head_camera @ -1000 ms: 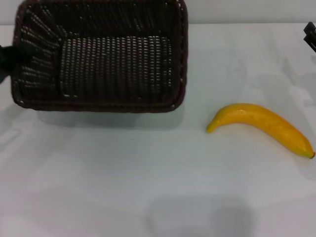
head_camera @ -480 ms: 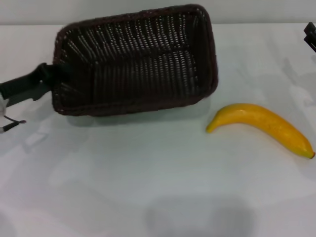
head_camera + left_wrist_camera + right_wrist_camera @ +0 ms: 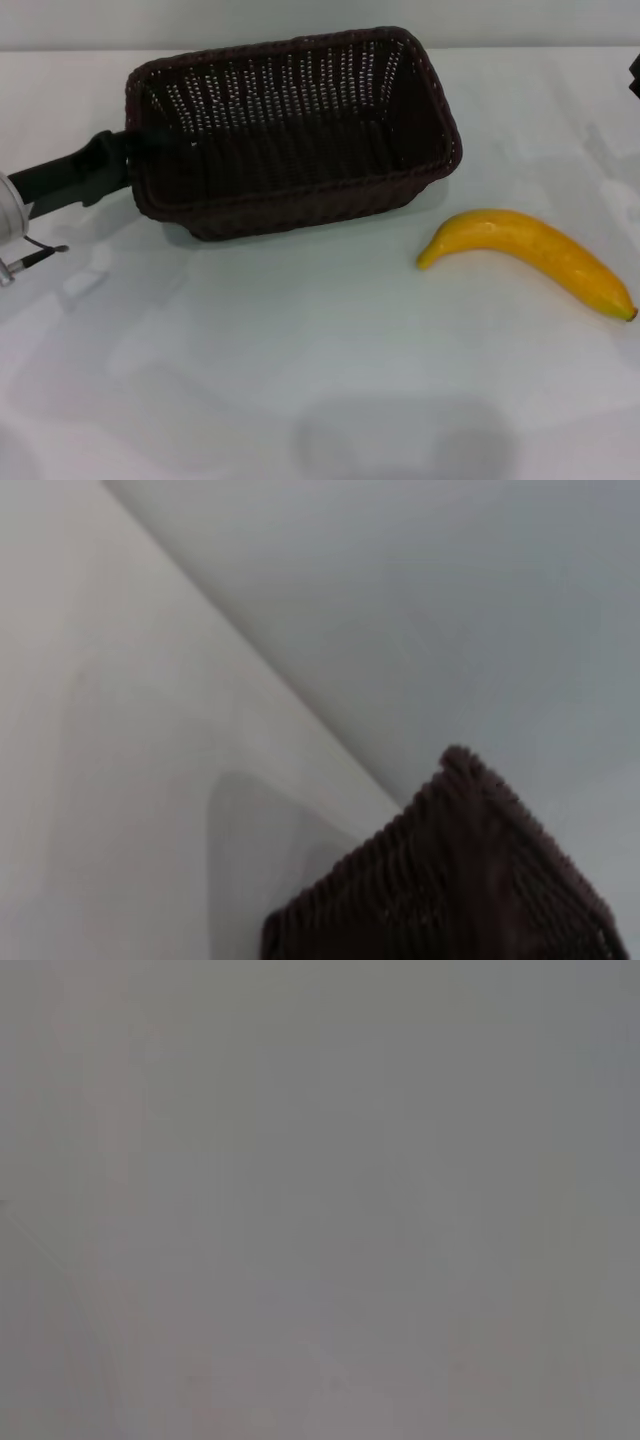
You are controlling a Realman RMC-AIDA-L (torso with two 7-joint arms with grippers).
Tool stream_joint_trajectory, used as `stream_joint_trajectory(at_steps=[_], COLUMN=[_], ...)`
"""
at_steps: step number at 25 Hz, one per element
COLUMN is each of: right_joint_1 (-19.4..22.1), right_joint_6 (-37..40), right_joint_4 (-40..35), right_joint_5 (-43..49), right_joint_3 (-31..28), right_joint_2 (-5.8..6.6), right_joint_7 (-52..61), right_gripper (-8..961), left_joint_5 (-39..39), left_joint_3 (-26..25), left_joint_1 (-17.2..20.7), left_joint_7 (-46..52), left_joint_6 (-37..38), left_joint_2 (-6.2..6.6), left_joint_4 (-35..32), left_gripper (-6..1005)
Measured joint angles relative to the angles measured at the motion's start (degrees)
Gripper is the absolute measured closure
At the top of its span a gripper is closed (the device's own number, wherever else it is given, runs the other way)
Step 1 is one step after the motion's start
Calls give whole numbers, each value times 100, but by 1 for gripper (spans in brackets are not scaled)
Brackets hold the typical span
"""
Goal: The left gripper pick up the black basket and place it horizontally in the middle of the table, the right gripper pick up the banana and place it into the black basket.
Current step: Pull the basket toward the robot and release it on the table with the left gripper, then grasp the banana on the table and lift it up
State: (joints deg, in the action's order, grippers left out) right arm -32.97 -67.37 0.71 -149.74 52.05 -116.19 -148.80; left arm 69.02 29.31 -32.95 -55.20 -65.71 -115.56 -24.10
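Table (image 3: pixel 300 380) bare between basket (image 3: pixel 290 130), banana (image 3: pixel 530 255)

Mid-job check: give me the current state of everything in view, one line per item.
black basket: empty, open side up, flat on the table, being let go at its left end.
left gripper: at the basket's left short side, opening to let go of its rim.
banana: lying flat on the table, right of the basket, apart from it, untouched.
right gripper: only a sliver at the right edge, away from the banana.
table: bears the basket and the banana.
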Motion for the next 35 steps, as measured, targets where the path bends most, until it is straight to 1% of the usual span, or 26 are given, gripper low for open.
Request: stream_joint_trajectory(at_steps=[3,6,11,13,17,19,20,21,22,23,24,27,28,29,30,32,33,35], right_joint_1=[14,3,-3,8,77,173,242,317,422,549,620,792,798,812,822,870,893,920], right_joint_6=[-1,-3,-4,-4,-19,6,62,138,277,490,627,1030,1054,988,909,585,394,-209], right_joint_4=[-10,-11,-11,-14,-172,-491,-733,-962,-1360,-1822,-2148,-3321,-3554,-3942,-4184,-4703,-4919,-5395], right_joint_5=[2,4,3,-11,10,126,217,352,580,910,1223,2793,3160,3810,4206,4923,5176,5756], right_joint_3=[0,8,1,1,72,318,489,648,864,1067,1182,1385,1386,1355,1341,1315,1292,1143], right_joint_2=[0,0,0,4,42,91,134,186,273,388,474,847,914,1016,1070,1163,1192,1225], right_joint_7=[0,0,0,1,266,726,1065,1389,1888,2475,2867,4537,4868,5358,5623,6044,6193,6524], right_gripper=[84,85,85,85,85,85,85,85,85,85,85,85,85,85,85,85,85,85], left_joint_5=[155,117,-39,-41,146,440,440,654,1282,1447,1841,3041,3391,3709,3960,4361,4501,4616], left_joint_3=[20,31,39,38,-16,-22,-22,-22,-26,-29,-30,-35,-33,-35,-29,-30,-32,-35], left_joint_1=[5,-9,-58,-44,121,309,309,419,661,739,875,1319,1453,1558,1668,1782,1811,1841], left_joint_7=[-162,-238,-324,-443,-889,-1199,-1199,-1390,-1881,-2007,-2279,-3272,-3702,-4079,-4459,-5079,-5338,-5640], left_joint_6=[-46,-48,-19,-38,-161,-153,-153,-145,-180,-188,-203,-230,-271,-321,-396,-571,-622,-632], left_joint_2=[27,68,198,227,220,187,187,171,102,71,12,-194,-257,-300,-339,-331,-320,-321], left_joint_4=[-83,-273,-444,-455,-457,-459,-459,-458,-458,-457,-456,-421,-393,-360,-275,62,227,357], left_gripper=[452,315,311,309,306,305,303,302,301,299,298,298,299,299,300,300,300,298])
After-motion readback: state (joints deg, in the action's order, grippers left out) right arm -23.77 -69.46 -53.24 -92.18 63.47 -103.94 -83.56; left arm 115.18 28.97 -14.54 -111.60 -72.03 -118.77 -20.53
